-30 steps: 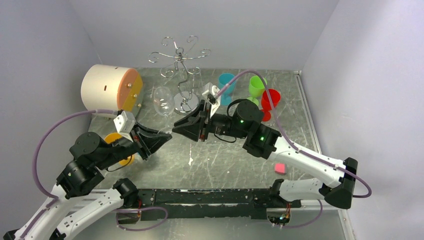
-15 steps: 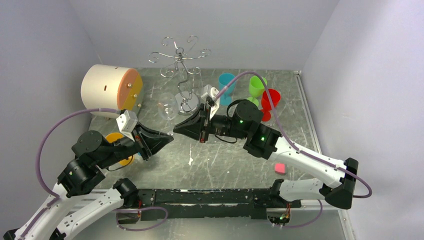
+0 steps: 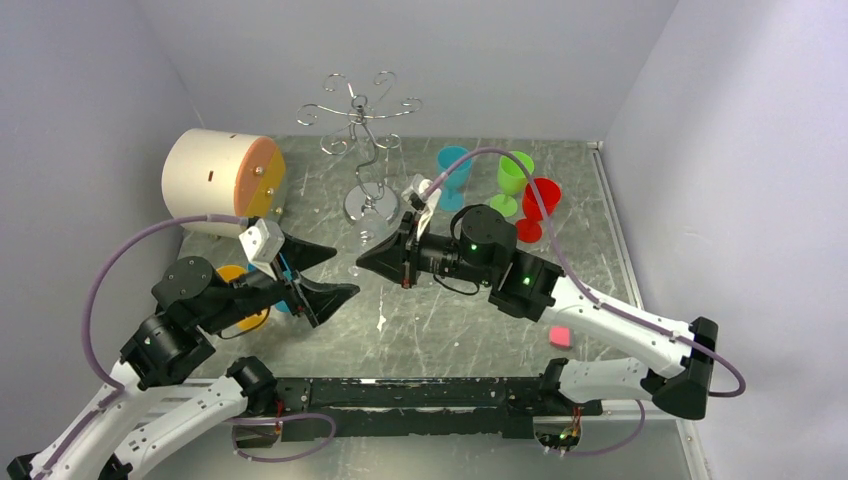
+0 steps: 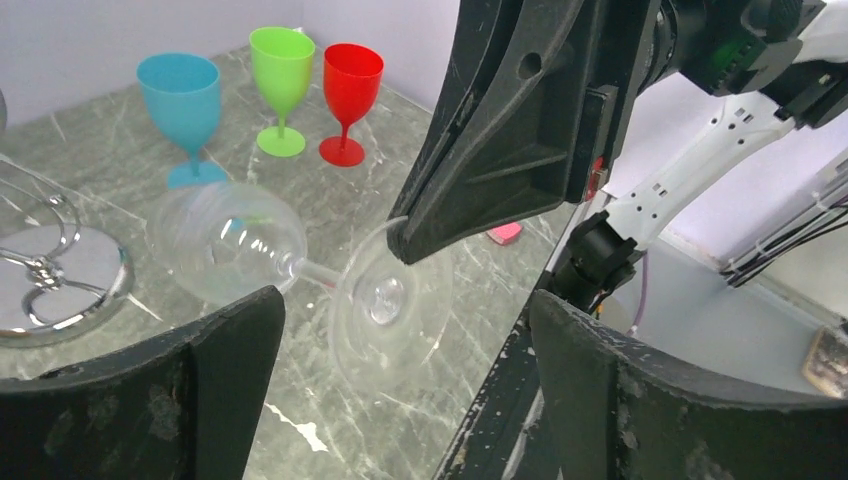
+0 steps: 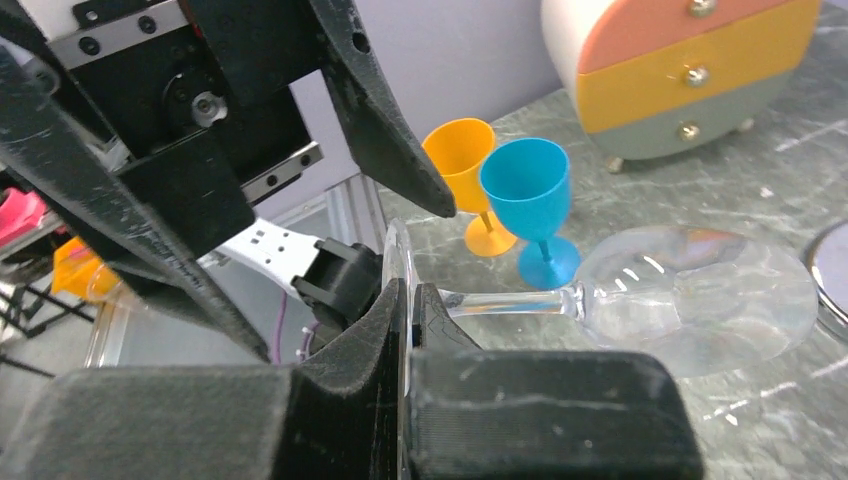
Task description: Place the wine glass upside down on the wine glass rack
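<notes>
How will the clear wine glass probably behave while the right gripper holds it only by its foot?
The wine glass looks thin and clear, so probably fragile if squeezed hard. The right gripper pinches only the foot's rim, bowl sticking out sideways, so it may pivot or slip. Its smooth surface likely gives little grip.

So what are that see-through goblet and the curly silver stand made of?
The wine glass looks like clear glass or clear plastic: fully transparent, with bright glints. The wine glass rack seems to be polished chromed metal wire: its thin curls shine and its round base mirrors the surroundings.
</notes>
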